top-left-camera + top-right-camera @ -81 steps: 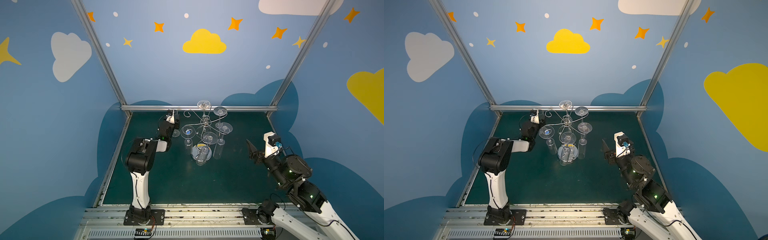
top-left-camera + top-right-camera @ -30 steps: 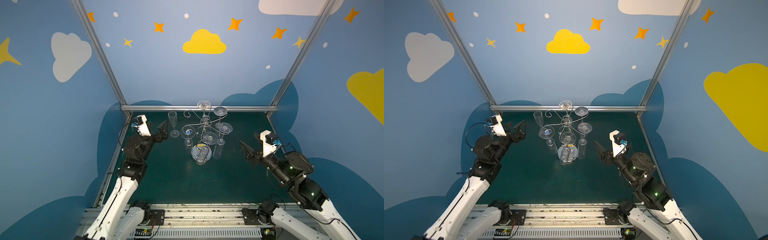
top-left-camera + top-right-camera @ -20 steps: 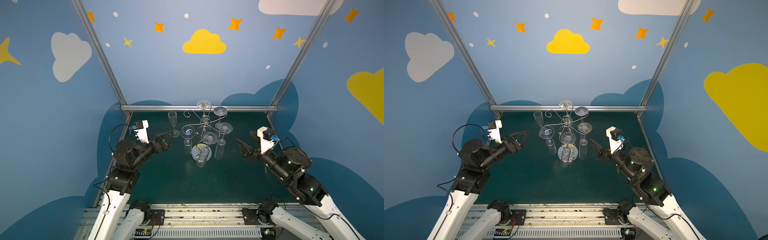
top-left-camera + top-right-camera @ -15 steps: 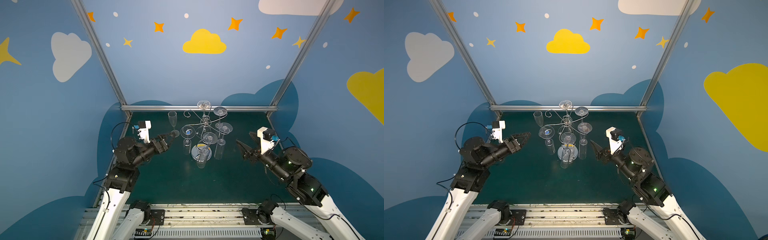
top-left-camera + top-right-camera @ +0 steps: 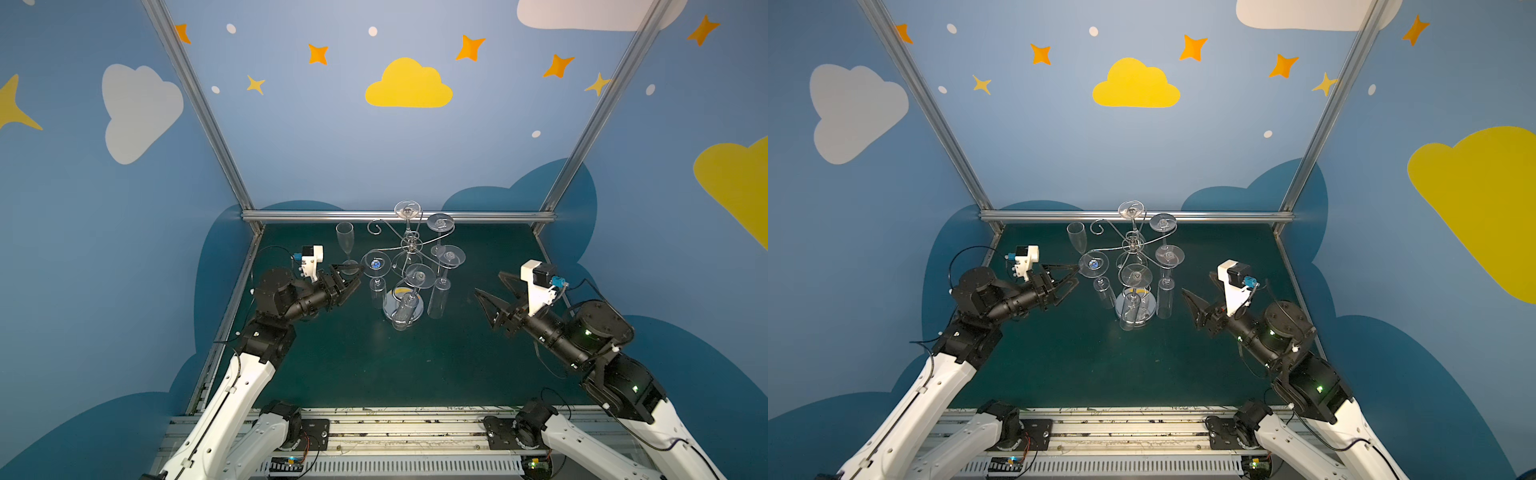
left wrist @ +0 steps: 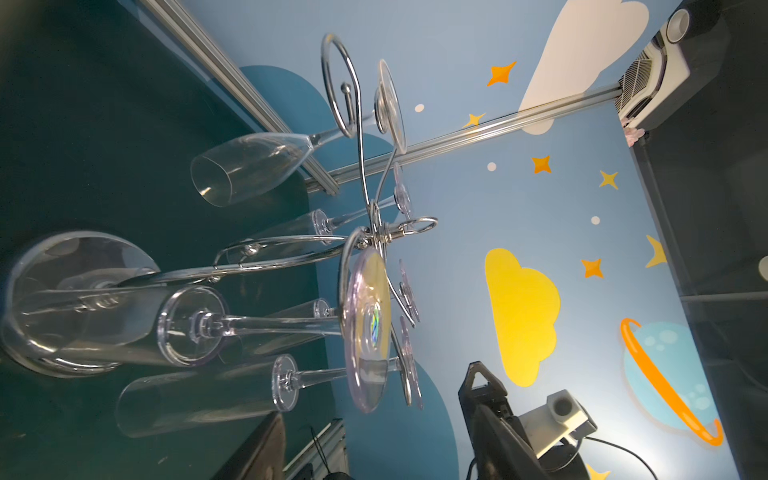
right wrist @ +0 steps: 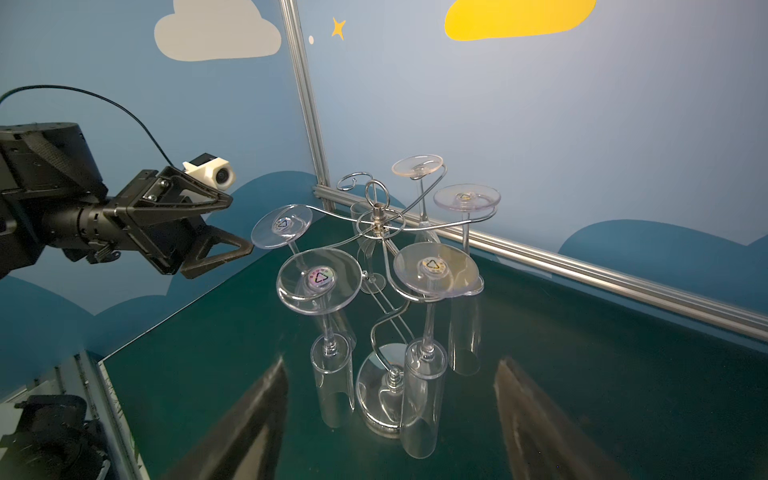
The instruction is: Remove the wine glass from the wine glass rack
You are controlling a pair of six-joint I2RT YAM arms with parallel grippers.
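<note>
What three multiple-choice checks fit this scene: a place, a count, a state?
1. Where is the glass that is off the rack? A) upright on the table B) in a hand C) lying on its side
2. How many glasses hang on the rack? A) three B) five C) six
3. The right hand is: A) shut on a glass B) shut on the rack C) open, empty
Answers: 1A, it stands on its foot beside the rack; 2B, five upturned feet rest on the arms; 3C, its jaws stand apart with nothing between.
</note>
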